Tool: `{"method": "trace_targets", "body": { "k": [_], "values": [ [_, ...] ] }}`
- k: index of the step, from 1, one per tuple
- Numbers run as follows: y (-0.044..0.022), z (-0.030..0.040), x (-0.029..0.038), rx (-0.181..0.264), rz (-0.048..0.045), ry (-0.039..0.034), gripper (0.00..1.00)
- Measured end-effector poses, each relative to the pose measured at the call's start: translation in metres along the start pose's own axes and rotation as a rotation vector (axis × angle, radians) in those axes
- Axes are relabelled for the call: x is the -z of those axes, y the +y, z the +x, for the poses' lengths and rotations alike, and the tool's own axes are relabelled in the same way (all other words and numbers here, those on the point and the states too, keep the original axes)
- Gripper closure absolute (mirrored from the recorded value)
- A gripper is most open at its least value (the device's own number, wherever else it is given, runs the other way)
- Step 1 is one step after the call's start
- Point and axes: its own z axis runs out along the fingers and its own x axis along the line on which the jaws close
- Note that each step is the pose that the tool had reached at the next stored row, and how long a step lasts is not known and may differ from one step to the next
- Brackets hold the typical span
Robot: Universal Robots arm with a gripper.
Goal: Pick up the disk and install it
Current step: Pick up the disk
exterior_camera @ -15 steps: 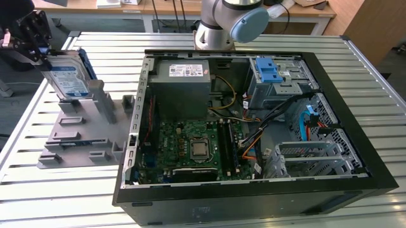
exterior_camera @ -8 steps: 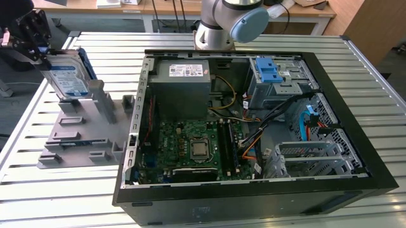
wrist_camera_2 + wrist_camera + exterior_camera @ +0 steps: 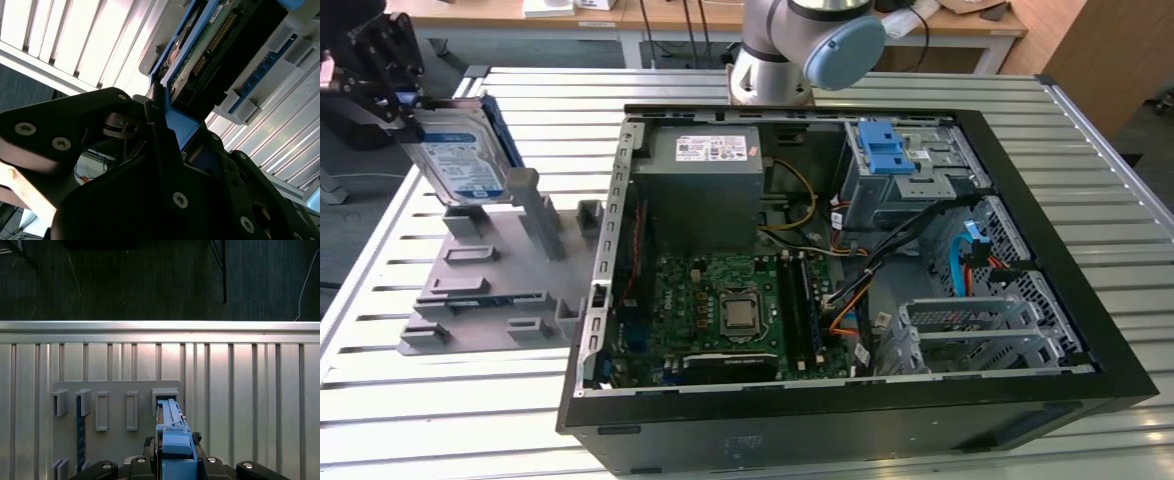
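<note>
**Over the rack at the bench's edge: disk gripped, not yet in the case**

At the exterior view's far left, the disk (image 3: 458,155) stands nearly upright, label facing the camera, its lower end at the grey slotted rack (image 3: 480,270). Whether it has cleared its slot I cannot tell. The pincer (image 3: 403,100) is clamped on the disk's upper end. The second wrist view shows its fingers (image 3: 155,120) pressed against the blue frame.

So the pick-up looks made or nearly made. The install is all left to do, since the disk is well apart from the open computer case (image 3: 854,430) on the slatted bench (image 3: 454,420).

Apart from the slot under the disk, the rack's other slots look vacant except one holding a thin blue piece (image 3: 80,430). The case holds a grey power-supply box (image 3: 707,160), a green motherboard (image 3: 720,300), loose cables and a metal drive cage with a blue latch (image 3: 887,160).
</note>
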Motion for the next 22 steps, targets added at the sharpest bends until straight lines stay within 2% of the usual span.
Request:
{"method": "trace_targets", "body": {
  "k": [22],
  "values": [
    [0.0002, -0.0004, 0.0236, 0.0, -0.0001, 0.0, 0.63]
  ]
}}
